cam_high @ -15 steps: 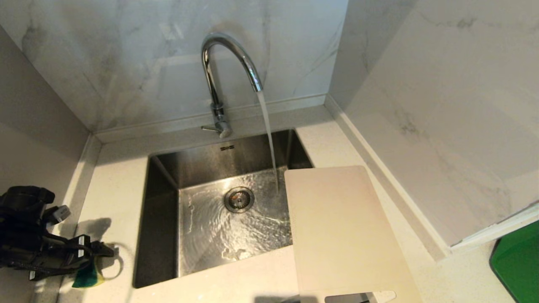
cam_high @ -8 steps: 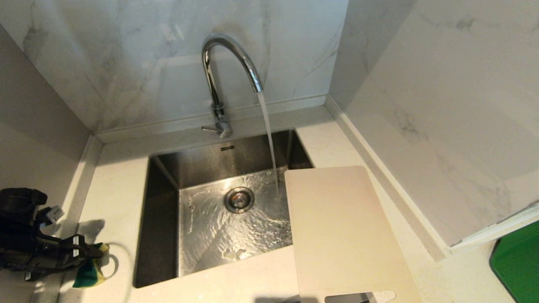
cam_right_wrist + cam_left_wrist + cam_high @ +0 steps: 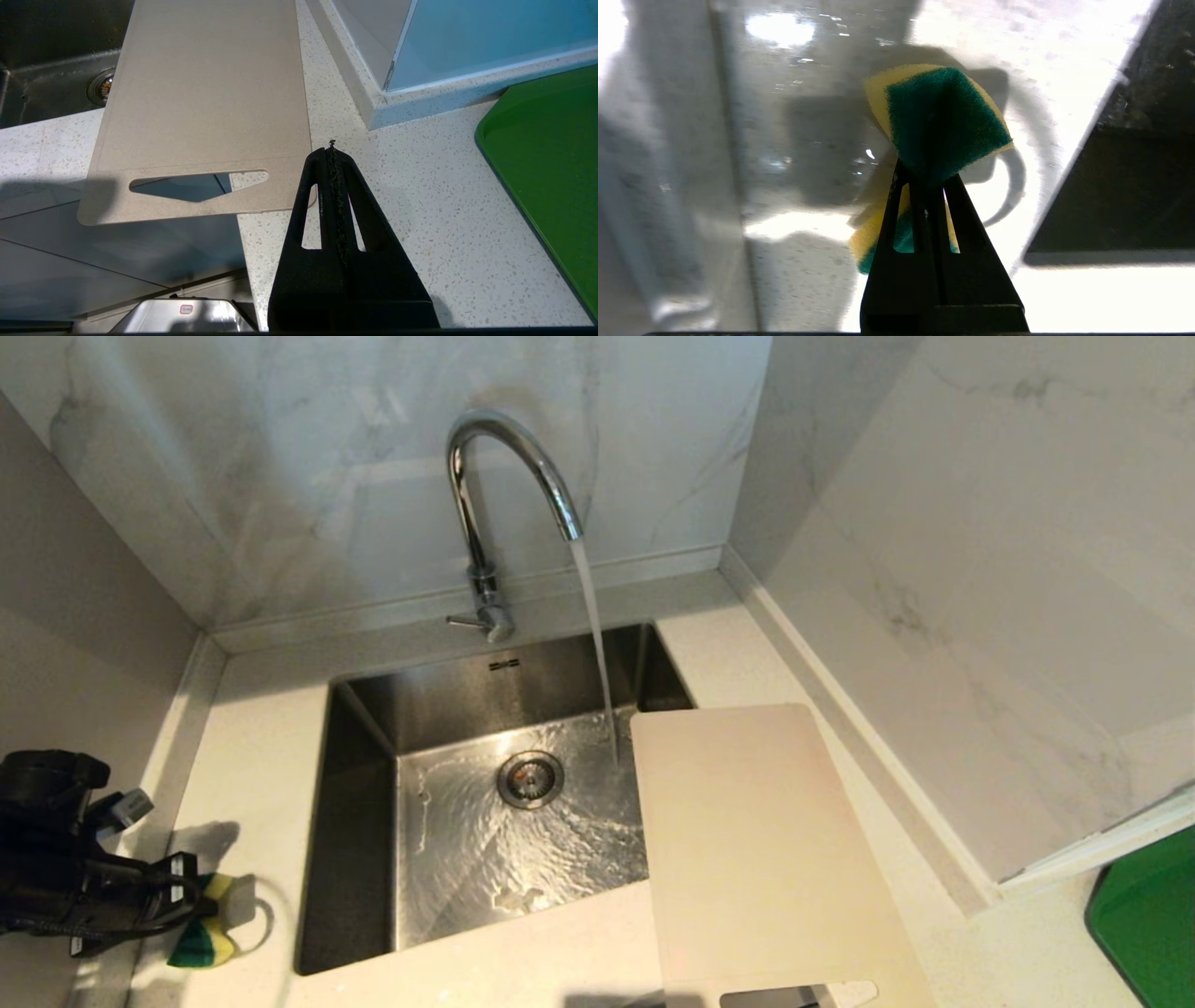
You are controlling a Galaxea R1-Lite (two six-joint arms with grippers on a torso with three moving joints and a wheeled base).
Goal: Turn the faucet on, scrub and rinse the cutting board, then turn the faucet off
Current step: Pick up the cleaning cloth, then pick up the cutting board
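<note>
Head view: faucet (image 3: 509,495) running into the sink (image 3: 355,821). Left gripper (image 3: 201,905), on the bench left of the sink, is clamped on a sponge (image 3: 941,121). Cutting board (image 3: 756,849) spans the sink's right rim, unscrubbed. Right gripper (image 3: 332,154), closed and empty, sits beside the board. Scrubbing, rinsing and shut-off remain.

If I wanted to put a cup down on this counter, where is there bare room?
Bare counter lies between the sink and the left wall, behind the end effector shut on the sponge; also between the cutting board and the green tray. The board covers the sink's right side.
</note>
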